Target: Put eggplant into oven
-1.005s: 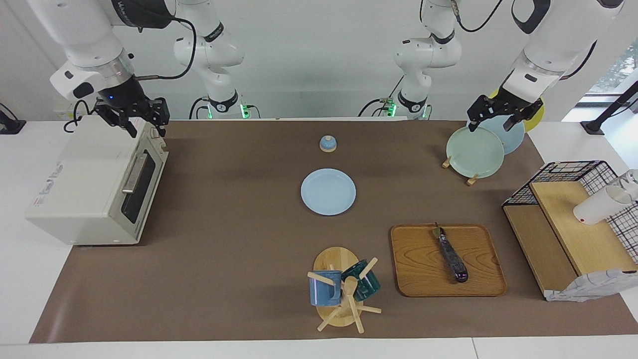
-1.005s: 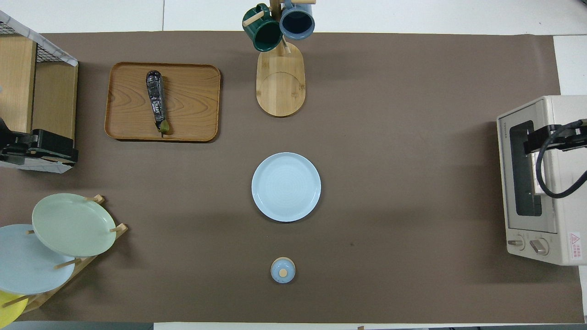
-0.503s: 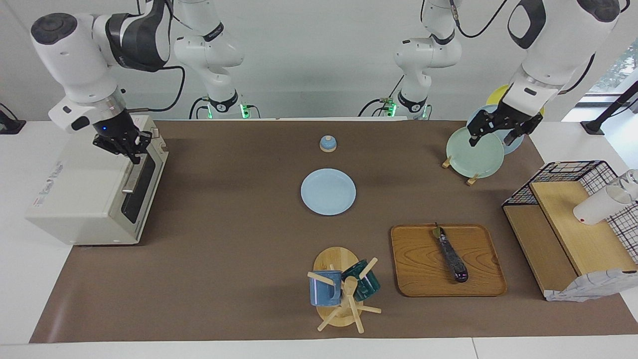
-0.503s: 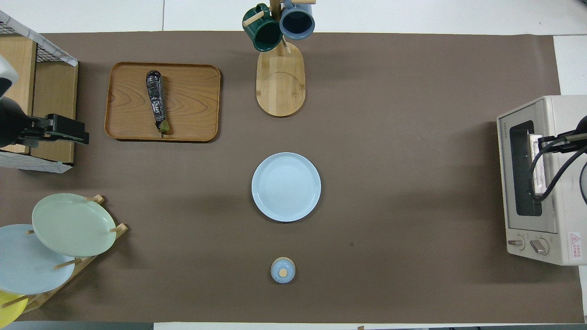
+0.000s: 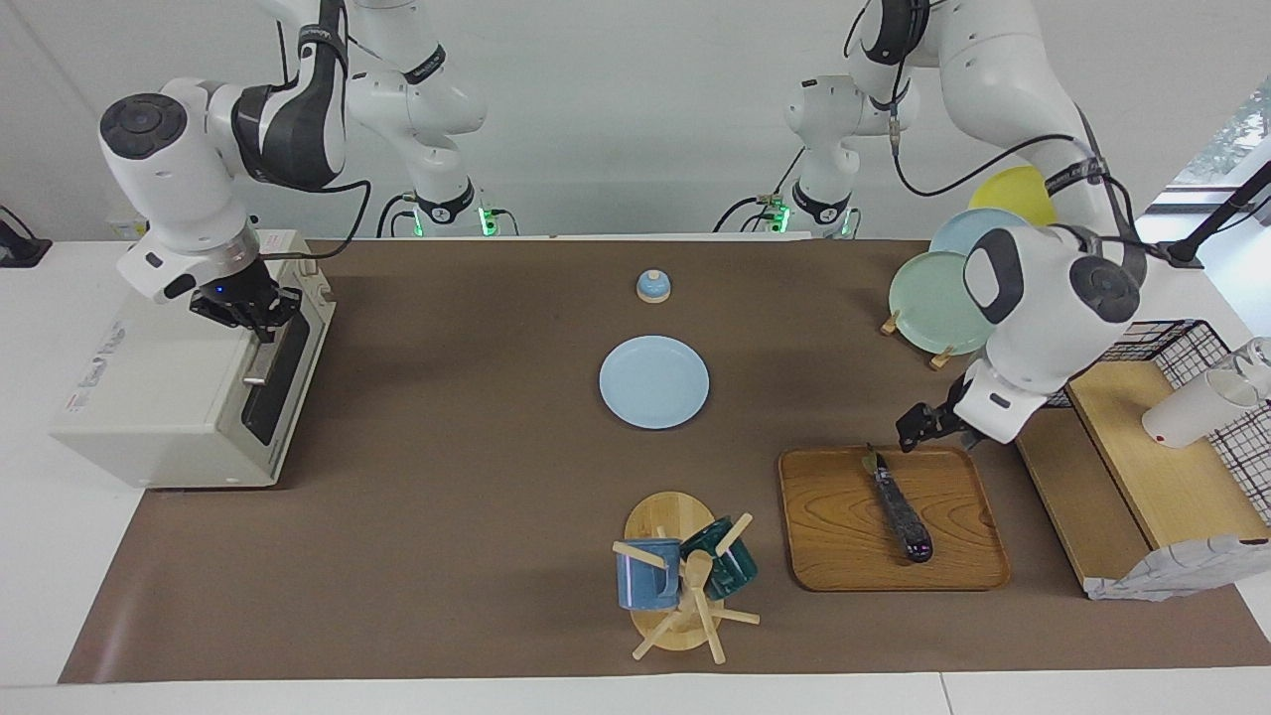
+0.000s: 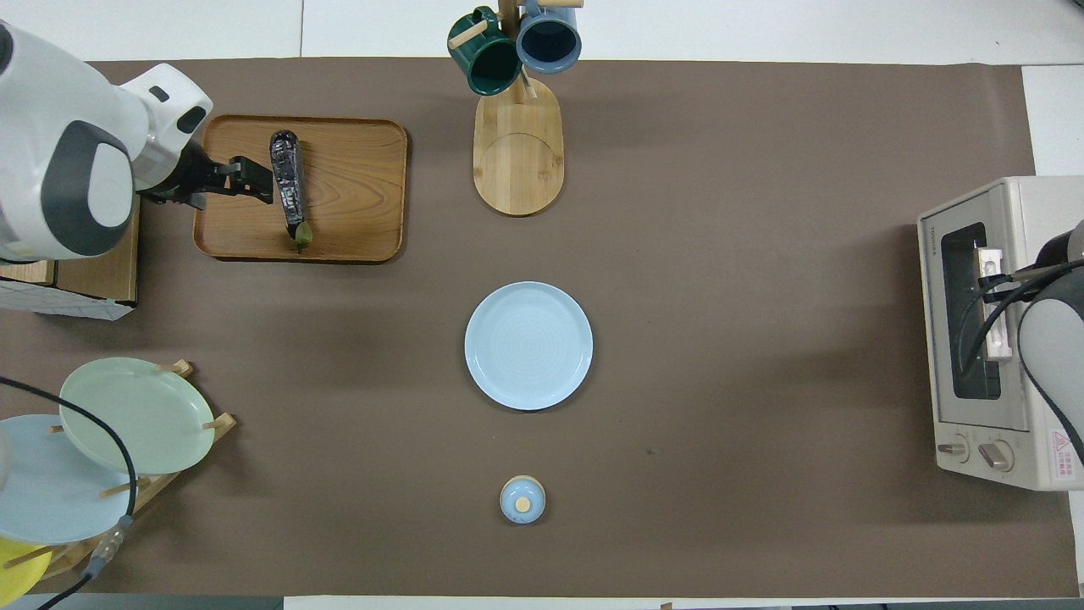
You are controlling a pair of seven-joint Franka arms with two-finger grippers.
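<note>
You'll find little to read here. The oven [image 6: 1008, 339] has a brand word on the door frame at its far corner, approx. "TOSHIBA", letters small, not sure. A red warning triangle sticker w/ tiny unreadable print sits on its top, by the knobs. Grey lettering on the oven top in the facing view: can't make it out.

I have one high camera across the bench [image 5: 447, 556], facing the robots. My other hangs above their end, looking forward and steeply down. Both sit well back, sharing the whole brown mat [image 6: 762, 296], half a turn apart.
</note>
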